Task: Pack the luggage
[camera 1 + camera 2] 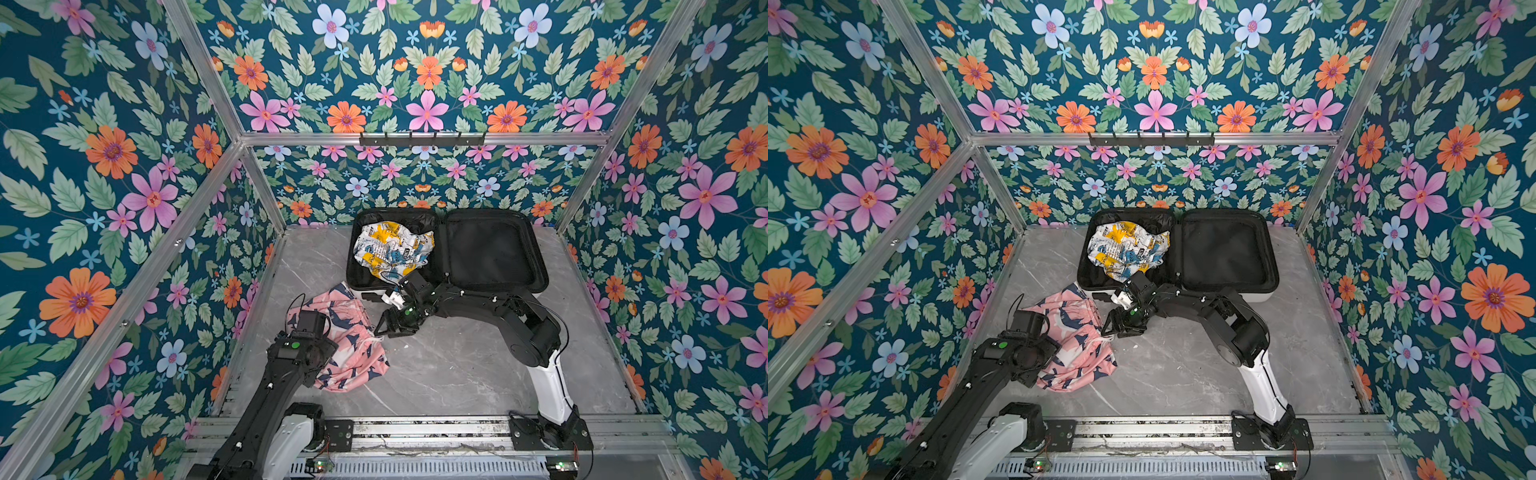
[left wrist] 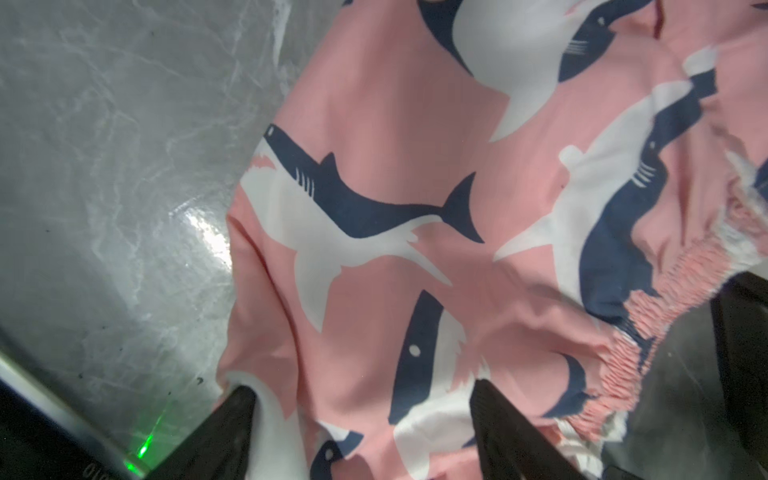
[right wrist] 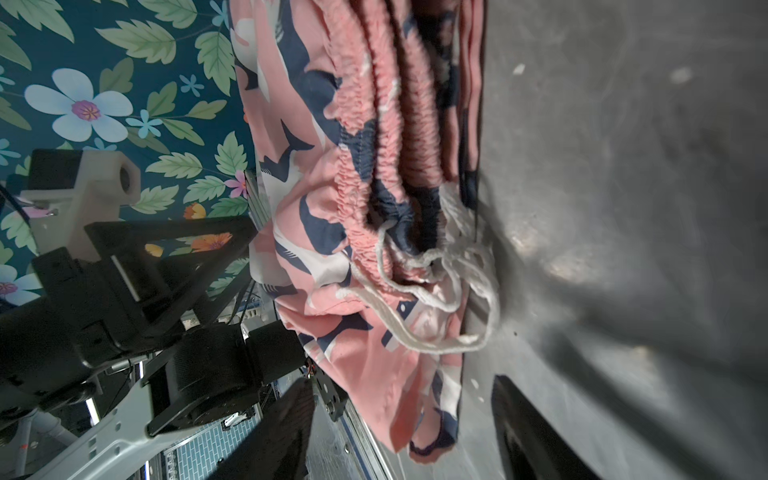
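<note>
The luggage (image 1: 490, 249) (image 1: 1225, 249) lies open flat at the back of the table in both top views. Its left half holds a crumpled white, yellow and blue garment (image 1: 392, 247); its right half shows bare black lining. Pink shark-print shorts (image 1: 357, 332) (image 1: 1079, 332) lie bunched on the table in front of it. My left gripper (image 2: 361, 388) is open, pointing down with its fingers pressed onto the shorts (image 2: 395, 270). My right gripper (image 3: 401, 386) (image 1: 384, 328) is open at the shorts' right edge (image 3: 365, 208), a hem corner hanging between its fingers near the white drawstring (image 3: 436, 291).
Grey marble tabletop (image 1: 457, 365) inside floral walls with aluminium posts. A black hook rail (image 1: 422, 139) is fixed to the back bar. The arms' bases stand on a metal rail (image 1: 415, 428) along the front edge.
</note>
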Robot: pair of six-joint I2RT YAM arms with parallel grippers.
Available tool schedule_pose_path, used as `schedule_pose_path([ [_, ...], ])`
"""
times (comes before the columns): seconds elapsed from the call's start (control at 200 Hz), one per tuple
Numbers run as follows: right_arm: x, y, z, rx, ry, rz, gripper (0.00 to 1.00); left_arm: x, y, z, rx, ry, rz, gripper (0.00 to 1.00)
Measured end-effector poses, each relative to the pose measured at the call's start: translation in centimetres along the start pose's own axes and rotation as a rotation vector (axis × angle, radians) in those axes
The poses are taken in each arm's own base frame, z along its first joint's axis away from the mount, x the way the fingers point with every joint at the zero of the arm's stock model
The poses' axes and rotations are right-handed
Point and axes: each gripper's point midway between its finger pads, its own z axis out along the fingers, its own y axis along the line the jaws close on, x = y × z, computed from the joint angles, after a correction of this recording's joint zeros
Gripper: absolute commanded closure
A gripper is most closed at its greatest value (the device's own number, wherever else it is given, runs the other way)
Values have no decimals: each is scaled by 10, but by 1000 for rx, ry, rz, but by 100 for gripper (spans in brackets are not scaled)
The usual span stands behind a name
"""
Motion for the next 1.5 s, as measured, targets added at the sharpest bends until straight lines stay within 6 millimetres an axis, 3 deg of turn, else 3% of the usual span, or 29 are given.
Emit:
schedule_pose_path([
  [0.06,5,-1,9,-1,7,1,36,4,7,10,-20,11,-2,52],
  [0.12,7,-1,14,4,1,3,37,9,10,18,-29,29,-2,80],
  [0.21,8,-3,19,8,-17,3,37,12,10,22,-18,41,-1,100],
  [0.43,1,-3,28,-30,-61,2,36,12,6,19,26,33,8,100],
  [0.535,-3,5,36,-45,-73,-5,40,15,7,19,28,45,9,100],
  [0.78,0,7,51,-14,-56,98,76,17,5,14,57,53,15,100],
  [0.96,-3,10,51,6,-68,131,100,11,0,-7,102,25,10,100],
  [1.045,-6,30,45,-24,-51,123,100,4,-4,-23,128,-7,6,100],
  [1.225,-37,106,18,-149,-111,-35,100,-18,-19,-69,189,-90,-7,100],
  [1.37,-41,148,1,-197,-94,-114,100,-40,-34,-111,218,-162,4,100],
  [1.5,-47,184,-22,-224,-107,-195,100,-66,-60,-154,252,-230,36,100],
])
